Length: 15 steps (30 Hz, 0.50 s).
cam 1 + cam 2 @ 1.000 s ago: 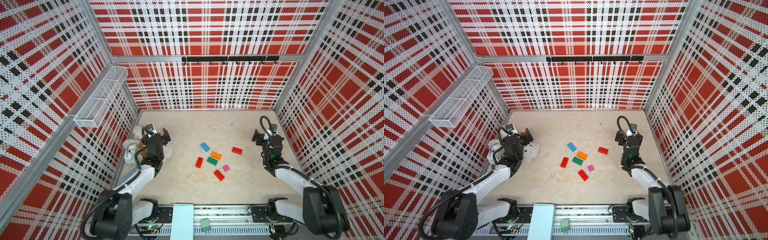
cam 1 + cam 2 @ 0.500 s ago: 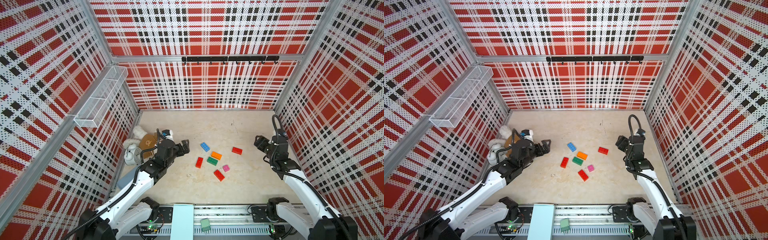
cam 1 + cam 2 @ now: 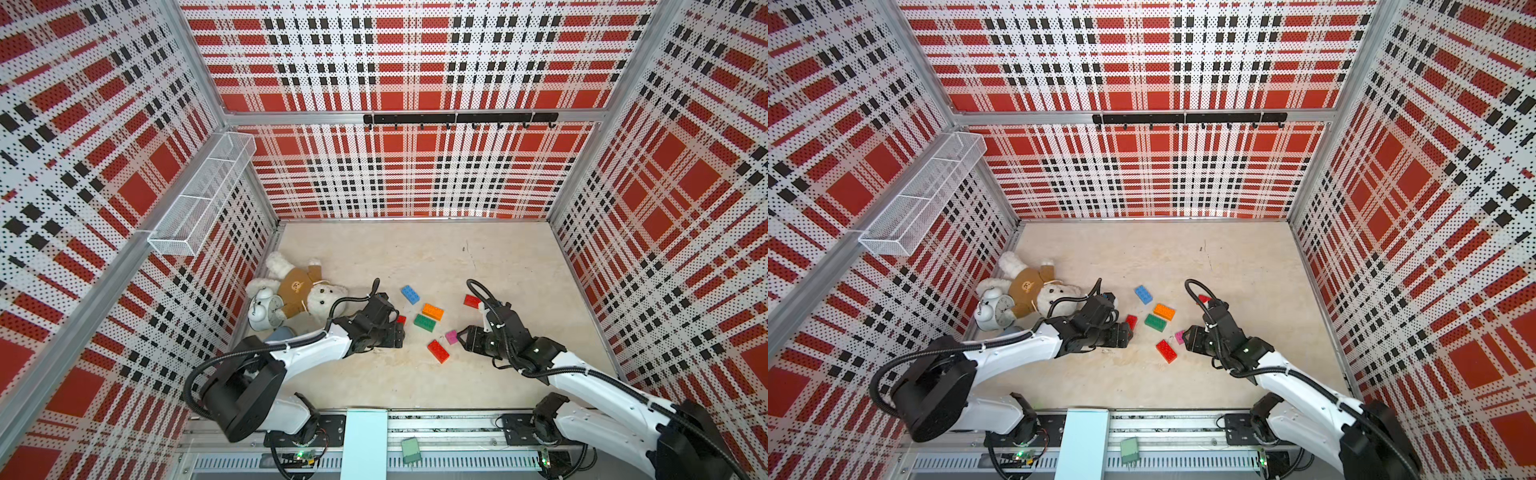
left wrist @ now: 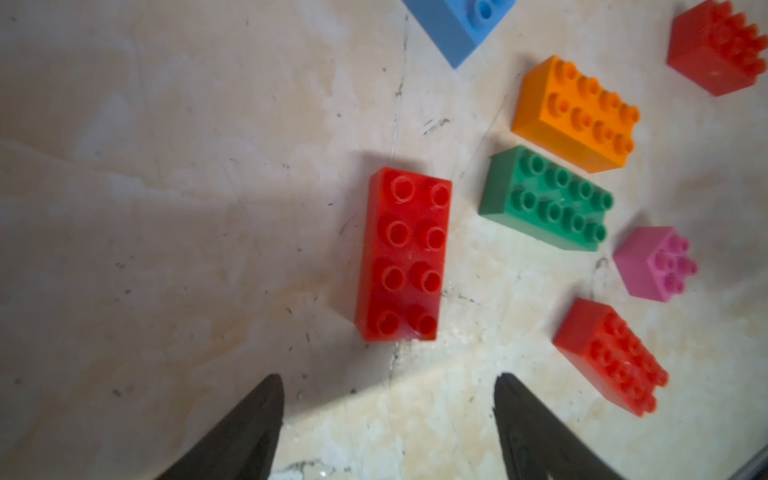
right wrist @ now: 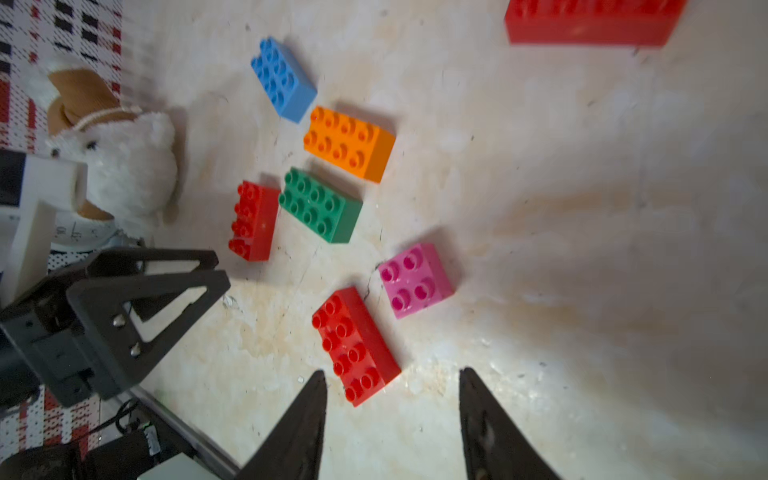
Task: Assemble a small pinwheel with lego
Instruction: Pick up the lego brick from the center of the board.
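My left gripper (image 4: 388, 377) stands wide open and empty, jaws just short of the red brick (image 4: 401, 253). My right gripper (image 5: 393, 370), about half open, also empty, faces the pink square (image 5: 415, 279), the other red brick (image 5: 355, 345) close by. All 7 bricks (image 3: 424, 322) lie loose between my grippers, nothing joined. I'd straddle each piece squarely, avoid nudging neighbours, then close.

Lego (image 3: 424, 322) loose at table (image 3: 415, 253) centre; bear (image 3: 297, 286) and clock (image 3: 266, 309) at its left edge, seemingly touching.
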Each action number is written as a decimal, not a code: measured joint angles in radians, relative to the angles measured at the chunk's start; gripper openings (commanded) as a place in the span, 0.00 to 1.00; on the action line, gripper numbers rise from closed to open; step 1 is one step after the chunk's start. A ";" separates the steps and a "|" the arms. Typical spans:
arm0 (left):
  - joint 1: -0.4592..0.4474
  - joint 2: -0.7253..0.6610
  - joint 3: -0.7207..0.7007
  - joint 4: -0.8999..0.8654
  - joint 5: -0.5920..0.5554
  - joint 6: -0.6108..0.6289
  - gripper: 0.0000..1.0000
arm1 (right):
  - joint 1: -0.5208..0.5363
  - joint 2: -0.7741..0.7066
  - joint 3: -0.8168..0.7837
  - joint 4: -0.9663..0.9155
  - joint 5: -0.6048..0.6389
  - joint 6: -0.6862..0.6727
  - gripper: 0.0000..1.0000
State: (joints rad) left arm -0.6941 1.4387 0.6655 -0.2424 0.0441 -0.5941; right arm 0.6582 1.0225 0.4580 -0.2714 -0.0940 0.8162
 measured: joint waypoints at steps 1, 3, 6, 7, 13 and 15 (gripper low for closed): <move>0.005 0.014 0.005 0.000 0.005 0.000 0.74 | 0.010 0.028 -0.002 0.016 -0.010 0.009 0.47; 0.010 0.031 0.011 0.004 0.014 0.000 0.72 | 0.029 0.076 -0.008 0.047 -0.026 0.024 0.47; 0.010 0.047 0.021 0.012 0.034 0.011 0.74 | 0.041 0.106 -0.023 0.085 -0.041 0.042 0.47; 0.010 0.056 0.029 0.013 0.035 0.016 0.74 | 0.043 0.109 -0.026 0.094 -0.044 0.045 0.48; 0.042 0.127 0.070 0.064 0.058 0.040 0.71 | 0.043 0.116 -0.027 0.131 -0.060 0.048 0.51; 0.053 0.156 0.092 0.080 0.066 0.051 0.70 | 0.043 0.117 -0.027 0.134 -0.063 0.048 0.51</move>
State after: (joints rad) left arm -0.6407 1.5944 0.7574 -0.1623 0.1101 -0.5426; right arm 0.7010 1.1397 0.4313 -0.1379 -0.1570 0.8646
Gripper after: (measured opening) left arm 0.711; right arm 0.512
